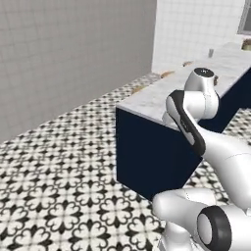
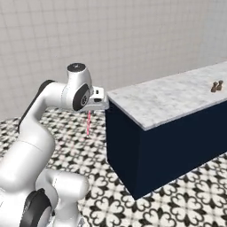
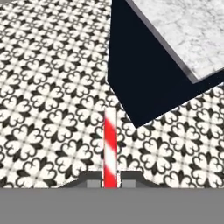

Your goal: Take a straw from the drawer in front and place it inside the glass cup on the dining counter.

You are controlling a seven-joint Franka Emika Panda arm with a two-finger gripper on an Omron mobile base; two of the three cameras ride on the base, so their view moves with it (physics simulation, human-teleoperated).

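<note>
My gripper is shut on the straw, a thin red-and-white striped stick that hangs straight down from the hand over the patterned floor. In the hand view the straw rises between the two dark fingertips of my gripper. The dining counter, white veined marble on a navy base, stands just right of the hand, its near corner close by. A small greyish glass cup stands far along the counter. The drawer is out of view.
Black-and-white patterned floor spreads left of the counter up to a grey tiled wall. Wooden stool seats peek over the counter's far side. Two small brown shakers stand on the marble toward the right.
</note>
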